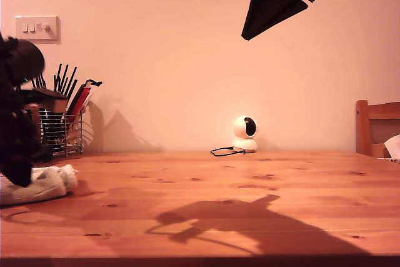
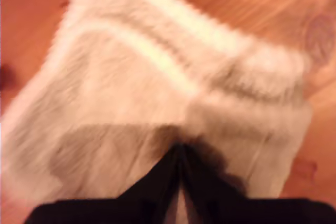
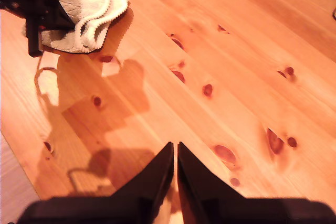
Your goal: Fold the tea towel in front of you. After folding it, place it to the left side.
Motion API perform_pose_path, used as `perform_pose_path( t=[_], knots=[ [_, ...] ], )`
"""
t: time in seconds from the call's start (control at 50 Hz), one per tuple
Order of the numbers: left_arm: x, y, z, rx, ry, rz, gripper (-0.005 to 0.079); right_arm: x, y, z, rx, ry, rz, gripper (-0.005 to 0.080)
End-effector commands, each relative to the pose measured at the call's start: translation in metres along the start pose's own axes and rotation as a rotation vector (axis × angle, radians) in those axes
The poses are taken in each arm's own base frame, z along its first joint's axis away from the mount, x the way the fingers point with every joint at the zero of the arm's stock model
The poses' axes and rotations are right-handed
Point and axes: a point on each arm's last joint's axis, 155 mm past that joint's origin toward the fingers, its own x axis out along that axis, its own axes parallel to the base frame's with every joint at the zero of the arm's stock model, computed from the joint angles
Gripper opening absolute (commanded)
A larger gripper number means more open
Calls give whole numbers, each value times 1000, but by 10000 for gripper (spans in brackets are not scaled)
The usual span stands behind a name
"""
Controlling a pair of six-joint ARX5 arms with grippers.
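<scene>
A wooden bench fills the scene, its knotted pine boards running across the whole exterior view beneath a plain wall. At the exterior view's left edge my first arm stands dark over the tea towel, which lies folded in a thick cream bundle on the bench near that left edge. In the first wrist view the towel spreads blurred beneath my first gripper, whose black fingertips are pressed together with no gap showing; whether any cloth is caught between them cannot be told. The second wrist view shows the same folded towel far off, with my first arm over it. My second gripper hangs high near the top of the exterior view, well clear of the bench, casting a broad shadow on the boards. In its own wrist view my second gripper has its fingertips pressed nearly together, with only a thin slit between them and nothing held. A wooden chair shows at the exterior view's right edge. A wire rack of dark utensils stands at the back on the exterior view's left. A small white camera sits against the wall, a black cable curling beside it. A light switch is on the wall.
</scene>
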Motion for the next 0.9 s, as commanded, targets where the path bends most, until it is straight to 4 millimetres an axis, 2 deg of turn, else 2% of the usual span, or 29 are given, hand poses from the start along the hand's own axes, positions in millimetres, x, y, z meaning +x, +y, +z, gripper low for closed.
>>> perform_pose_path(
  t=[0.0,0.14,0.26,0.48,0.7,0.88],
  knots=[
    [-29,9,21,-30,-93,31,-19,5,1,-7,6,12,8,-13],
    [-75,12,54,-89,-259,18,-19,5,-4,7,-4,-40,-11,-13],
    [-113,7,83,-150,-416,-42,-19,4,-12,16,5,-73,-50,-13],
    [-169,-6,113,-205,-605,-152,-19,2,-26,26,77,-117,-117,-13],
    [-201,-17,124,-189,-690,-180,-19,-5,-31,32,105,-146,-150,-13],
    [-222,-33,129,-162,-748,-219,-19,-21,-30,28,119,-201,-183,-13]
  ],
)
